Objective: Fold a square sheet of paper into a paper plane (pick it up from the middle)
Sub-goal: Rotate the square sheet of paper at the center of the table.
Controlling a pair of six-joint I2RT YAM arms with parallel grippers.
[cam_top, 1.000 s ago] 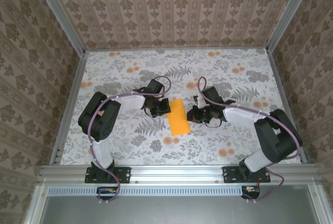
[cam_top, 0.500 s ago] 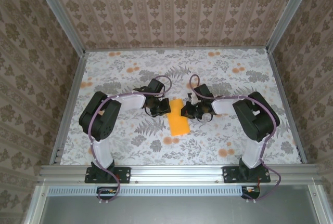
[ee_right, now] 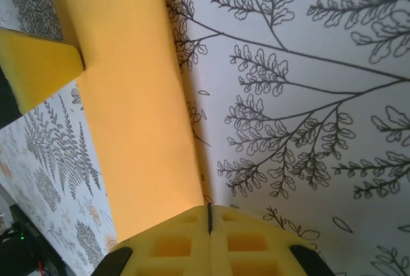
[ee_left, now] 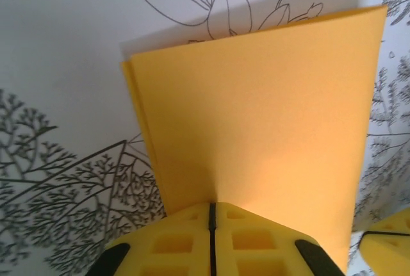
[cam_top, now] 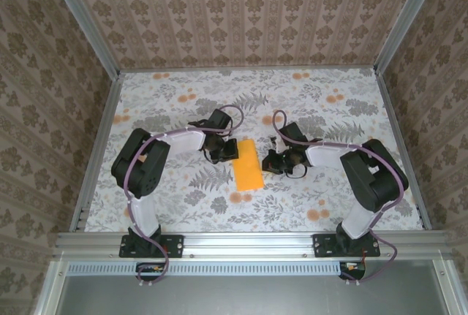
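Currently my left gripper [ee_left: 211,207] fully closed, tips on folded sheet [ee_left: 256,109] edge; right gripper [ee_right: 209,208] closed at opposite edge. Pinch unclear. Sheet flat on table [cam_top: 329,110] between arms. Risk: uneven drag shifts layers, skews crease.

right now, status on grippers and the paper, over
Both shut: left gripper and right gripper, tips at opposite edges of the sheet of paper. Sheet folded double, lying on the table between them. Nothing in the way.
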